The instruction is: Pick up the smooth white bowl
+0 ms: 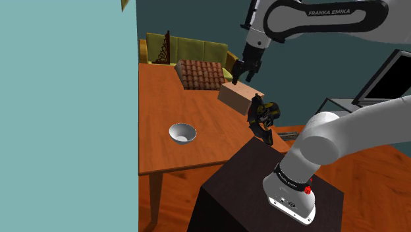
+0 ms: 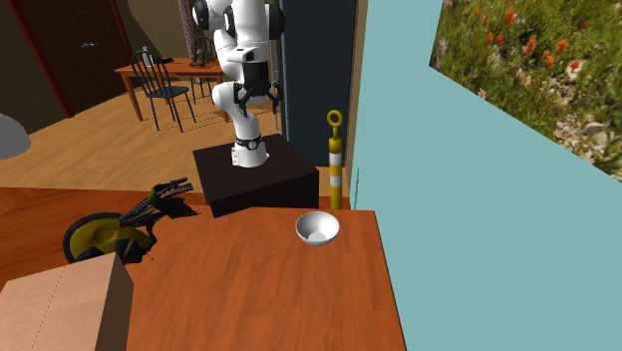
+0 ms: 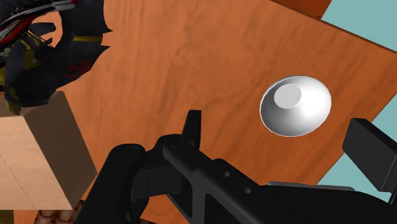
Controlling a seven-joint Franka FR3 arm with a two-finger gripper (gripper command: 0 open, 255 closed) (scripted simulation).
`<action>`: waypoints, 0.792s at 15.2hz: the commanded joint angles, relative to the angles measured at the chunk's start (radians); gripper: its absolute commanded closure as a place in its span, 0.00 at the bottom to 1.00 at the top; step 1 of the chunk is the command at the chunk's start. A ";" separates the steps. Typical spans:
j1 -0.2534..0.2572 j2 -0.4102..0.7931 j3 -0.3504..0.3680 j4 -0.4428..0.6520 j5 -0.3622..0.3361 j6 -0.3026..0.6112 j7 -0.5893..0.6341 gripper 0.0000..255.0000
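The white arm (image 1: 342,135) arches up and over — its black tool (image 1: 242,78) hangs pointing down, fingers (image 3: 193,126) apart.

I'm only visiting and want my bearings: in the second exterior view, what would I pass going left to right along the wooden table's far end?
Black-and-yellow spiky object → smooth white round bowl → plain teal wall.

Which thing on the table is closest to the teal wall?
The white bowl, alone by the edge along the teal wall; the cardboard box and black-and-yellow object sit across the table from it.
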 commanded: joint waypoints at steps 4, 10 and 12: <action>0.012 0.119 -0.015 -0.070 0.014 0.208 0.003 0.00; 0.033 0.314 -0.035 -0.107 0.046 0.457 -0.009 0.00; 0.044 0.390 -0.042 -0.105 0.064 0.537 -0.018 0.00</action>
